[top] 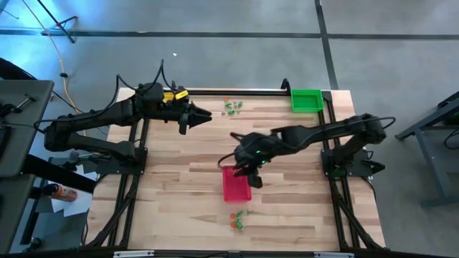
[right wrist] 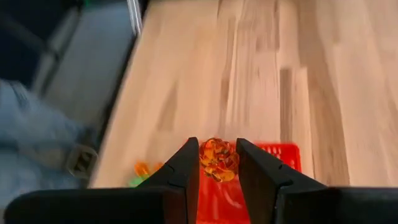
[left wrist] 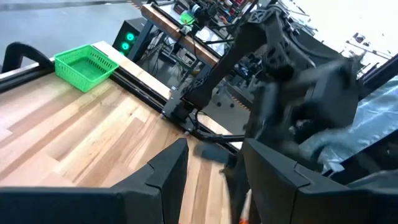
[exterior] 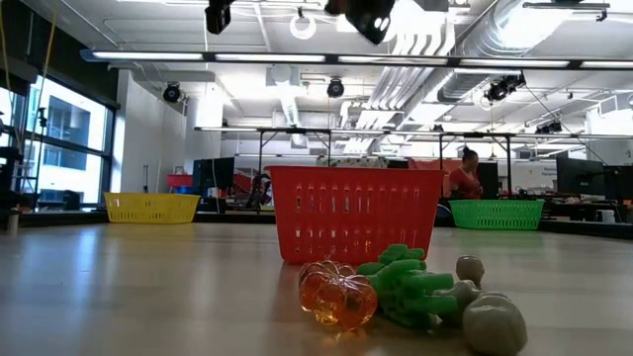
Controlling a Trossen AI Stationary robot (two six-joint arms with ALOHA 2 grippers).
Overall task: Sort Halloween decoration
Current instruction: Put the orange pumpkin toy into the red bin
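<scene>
Two grippers show: our right gripper [right wrist: 216, 163] pinches an orange trinket [right wrist: 217, 158] above the red basket [top: 235, 184] at centre frame; our left gripper [top: 203, 115], upper left, hangs spread.

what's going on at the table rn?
Sorting Halloween trinkets into baskets. The right gripper has its jaws shut on an orange trinket above the red basket mid-table, not yet dropped. The left gripper hovers with open jaws, holding nothing, near a small pile of trinkets at the far edge. Another pile lies in front of the red basket. A green basket sits at the far right corner and a yellow basket at the far left.
</scene>
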